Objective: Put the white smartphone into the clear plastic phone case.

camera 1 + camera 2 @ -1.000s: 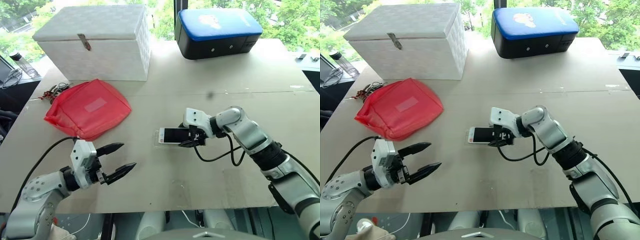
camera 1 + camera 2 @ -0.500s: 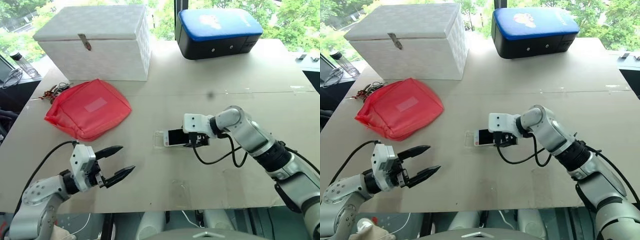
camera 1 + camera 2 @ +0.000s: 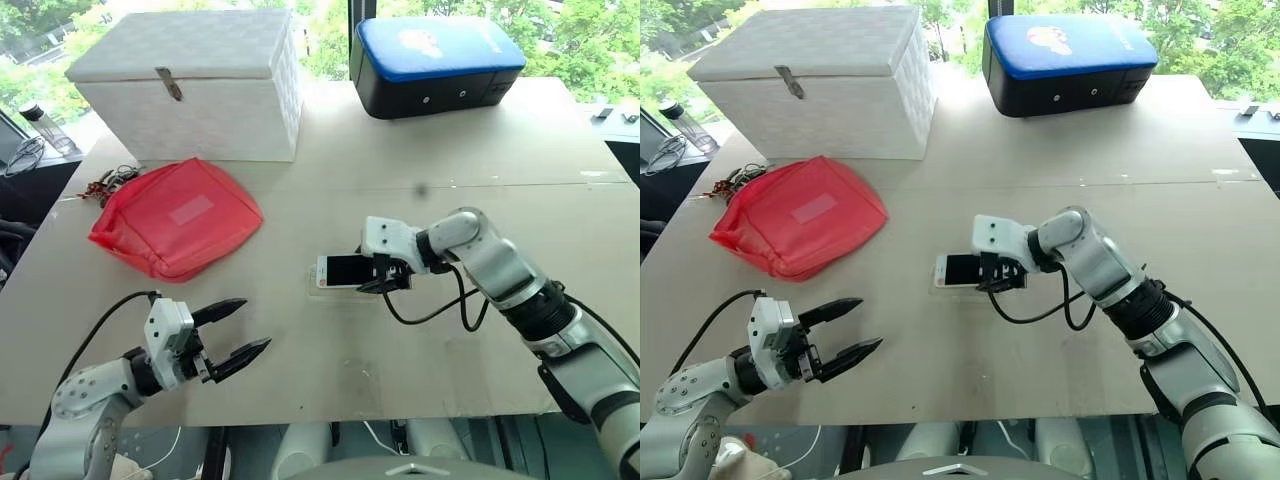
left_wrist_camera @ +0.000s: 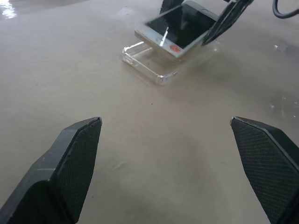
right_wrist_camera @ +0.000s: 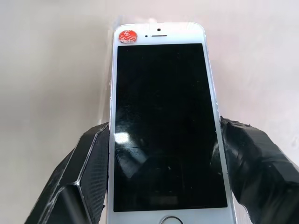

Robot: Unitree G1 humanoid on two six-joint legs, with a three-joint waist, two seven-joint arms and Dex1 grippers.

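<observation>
Hovering low at the near edge of the table, about seven o'clock from its middle, the left gripper has its two black fingers spread wide and empty. One white smartphone sits near the centre, pinched by its long edges in the right gripper. Its long axis runs nine to three, its free end toward nine, tilted over the one clear plastic phone case lying flat just beneath it. The right arm is plainly the nearer one; seating means lowering that raised end square into the rim. Farther off: one red pouch at ten, one white box at eleven, one blue-topped case at one.
</observation>
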